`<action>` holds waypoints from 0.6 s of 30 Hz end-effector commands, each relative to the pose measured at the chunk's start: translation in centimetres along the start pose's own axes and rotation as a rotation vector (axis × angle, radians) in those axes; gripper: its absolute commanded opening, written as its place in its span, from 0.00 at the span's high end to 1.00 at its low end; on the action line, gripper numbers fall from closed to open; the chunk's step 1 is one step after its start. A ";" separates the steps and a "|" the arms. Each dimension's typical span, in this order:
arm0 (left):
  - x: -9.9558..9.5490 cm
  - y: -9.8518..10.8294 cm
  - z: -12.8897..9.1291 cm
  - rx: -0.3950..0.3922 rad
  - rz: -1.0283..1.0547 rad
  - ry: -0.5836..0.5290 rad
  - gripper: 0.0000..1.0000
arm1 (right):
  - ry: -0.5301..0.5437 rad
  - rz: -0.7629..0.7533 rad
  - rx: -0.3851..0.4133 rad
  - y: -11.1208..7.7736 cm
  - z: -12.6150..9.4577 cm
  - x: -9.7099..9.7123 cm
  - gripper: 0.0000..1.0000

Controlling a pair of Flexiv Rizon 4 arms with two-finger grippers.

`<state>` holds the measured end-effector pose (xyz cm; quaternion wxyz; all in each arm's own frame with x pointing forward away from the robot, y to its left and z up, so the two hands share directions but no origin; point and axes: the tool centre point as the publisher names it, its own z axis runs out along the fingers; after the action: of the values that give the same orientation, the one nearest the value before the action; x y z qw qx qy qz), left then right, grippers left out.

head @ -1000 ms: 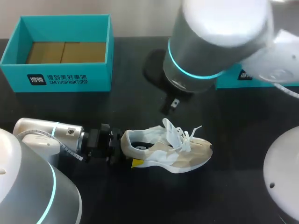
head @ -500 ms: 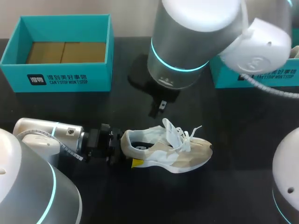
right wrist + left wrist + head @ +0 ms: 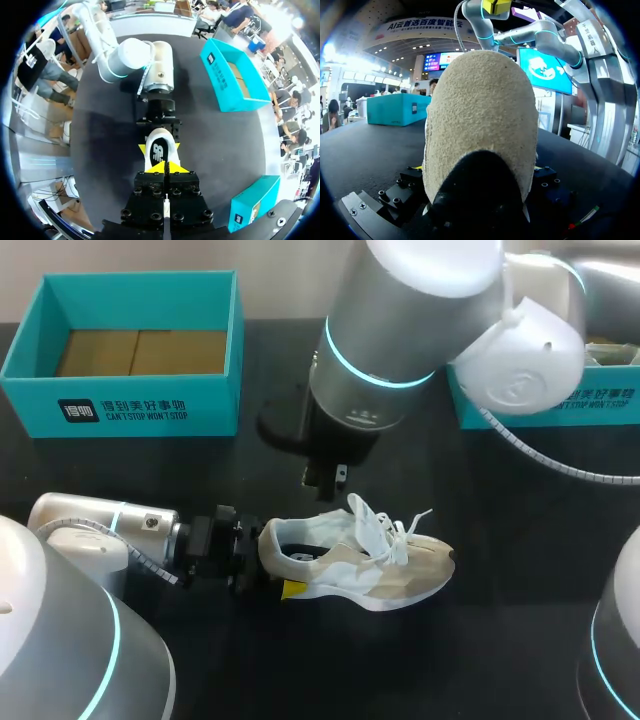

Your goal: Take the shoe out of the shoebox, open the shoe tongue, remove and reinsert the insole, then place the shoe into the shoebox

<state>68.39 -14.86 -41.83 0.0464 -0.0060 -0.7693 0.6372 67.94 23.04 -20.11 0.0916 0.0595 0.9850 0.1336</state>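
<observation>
Right claw, clenched empty, now nearer shoe; left claw gripping its heel.

You're at a robot demo stand in an exhibition hall: a black bench with a teal shoebox at the frame's upper left, a hanging banner and a big display screen beyond.

My left gripper blocks the heel of the shoe, and my right gripper hangs close above it. The table is bare beside the toe. The shoebox stands well apart.
</observation>
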 end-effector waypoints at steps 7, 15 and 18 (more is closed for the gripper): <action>0.1 0.0 0.0 -0.001 0.000 -0.002 1.00 | 0.034 -0.029 0.045 0.1 4.0 0.5 1.00; 0.1 0.0 0.0 -0.001 0.000 -0.002 1.00 | 0.063 -0.046 0.011 0.0 6.6 1.0 1.00; 0.1 0.0 0.0 -0.001 0.000 -0.002 1.00 | 0.063 -0.046 0.011 0.0 6.6 1.0 1.00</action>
<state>68.39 -14.86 -41.83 0.0464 -0.0061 -0.7693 0.6372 68.33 24.43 -25.78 0.0624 0.0322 0.9893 0.1277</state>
